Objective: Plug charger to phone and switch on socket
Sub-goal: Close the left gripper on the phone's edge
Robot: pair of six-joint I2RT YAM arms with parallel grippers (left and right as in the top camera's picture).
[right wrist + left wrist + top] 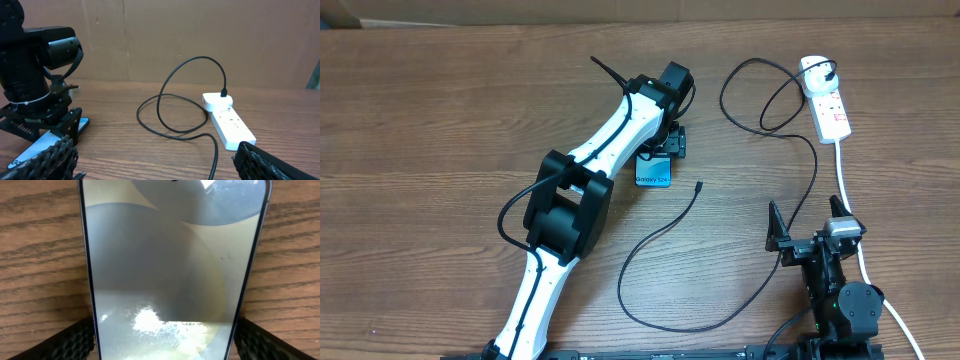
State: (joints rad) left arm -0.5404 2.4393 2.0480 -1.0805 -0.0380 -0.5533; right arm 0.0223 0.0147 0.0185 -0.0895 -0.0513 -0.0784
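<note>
The phone [654, 174] lies flat on the wooden table with its blue screen up. In the left wrist view the phone [170, 265] fills the frame. My left gripper [665, 145] stands over its far end, and its black pads [75, 340] straddle both long edges. The charger [660, 235], a thin black cable, loops across the table from the socket [830, 105]. Its connector tip [699, 185] lies loose to the right of the phone. My right gripper [807, 232] hovers open near the front right with nothing between its fingers. It faces the socket [230, 122] and the cable [165, 95].
A thick white cord [850, 190] runs from the socket toward the front, past my right arm. The long left arm [580, 200] stretches diagonally from the front left. A brown wall [200, 30] stands behind the table.
</note>
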